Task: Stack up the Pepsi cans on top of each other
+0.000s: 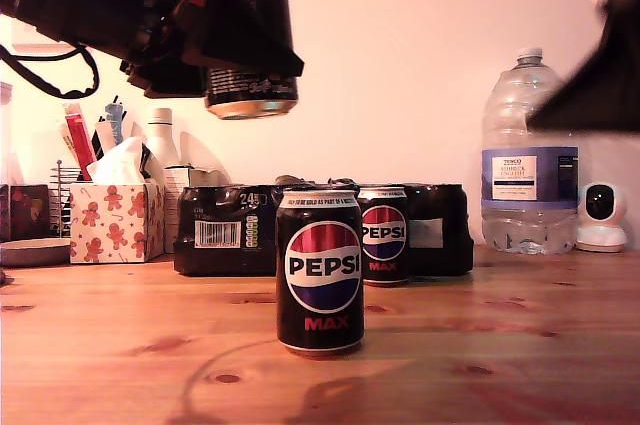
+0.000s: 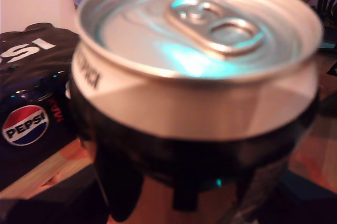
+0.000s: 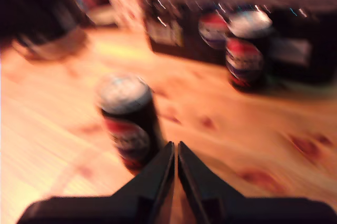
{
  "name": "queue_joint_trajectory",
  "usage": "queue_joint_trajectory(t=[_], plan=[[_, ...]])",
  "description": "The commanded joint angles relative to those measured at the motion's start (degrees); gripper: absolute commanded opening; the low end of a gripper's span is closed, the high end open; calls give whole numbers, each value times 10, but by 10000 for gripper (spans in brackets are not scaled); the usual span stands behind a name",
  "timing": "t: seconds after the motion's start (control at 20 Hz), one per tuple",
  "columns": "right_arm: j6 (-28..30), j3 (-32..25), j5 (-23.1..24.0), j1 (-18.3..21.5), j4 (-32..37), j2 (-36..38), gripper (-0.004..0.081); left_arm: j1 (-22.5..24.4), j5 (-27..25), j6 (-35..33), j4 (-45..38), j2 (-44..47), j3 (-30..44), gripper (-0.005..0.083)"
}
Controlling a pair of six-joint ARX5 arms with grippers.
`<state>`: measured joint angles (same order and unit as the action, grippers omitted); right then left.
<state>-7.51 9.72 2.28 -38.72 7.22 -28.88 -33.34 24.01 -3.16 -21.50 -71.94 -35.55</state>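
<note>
My first gripper (image 1: 240, 40) hangs high at the exterior view's left, shut on a black Pepsi can (image 1: 252, 55) held tilted in the air. That can's silver top and pull tab (image 2: 200, 39) fill the first wrist view. A second Pepsi can (image 1: 319, 272) stands upright on the table in the middle foreground, below and slightly to the right of the lifted one. The third Pepsi can (image 1: 383, 236) stands behind it by the multipack. My second gripper (image 3: 175, 155) is shut on nothing, above the table near the front can (image 3: 128, 116). The rear can (image 3: 245, 58) is blurred beyond.
A black shrink-wrapped multipack (image 1: 225, 230) lies behind the cans. A large clear water bottle (image 1: 528, 160) and a small white camera (image 1: 602, 217) stand at the exterior view's right. A tissue box (image 1: 115, 220) sits at its left. The wooden table (image 1: 500, 345) spreads in front.
</note>
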Motion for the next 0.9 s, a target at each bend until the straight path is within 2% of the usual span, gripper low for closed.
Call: queue_joint_trajectory(t=[0.0, 0.15, 0.35, 0.6, 0.85], plan=[[-2, -10, -11, -1, 0, 21, -13, -4, -1, 3, -26, 3, -15, 334], [-2, -10, -24, -1, -40, 57, -13, -7, -2, 3, -30, -2, -18, 334], [0, -10, -102, -1, -67, 87, -13, -14, -5, 3, -30, -21, -32, 334], [35, -10, -146, -1, -97, 91, -13, -27, -5, 1, -30, -69, -63, 334], [37, -10, -146, -1, -119, 91, -13, -32, -6, 1, -33, -116, -89, 334]])
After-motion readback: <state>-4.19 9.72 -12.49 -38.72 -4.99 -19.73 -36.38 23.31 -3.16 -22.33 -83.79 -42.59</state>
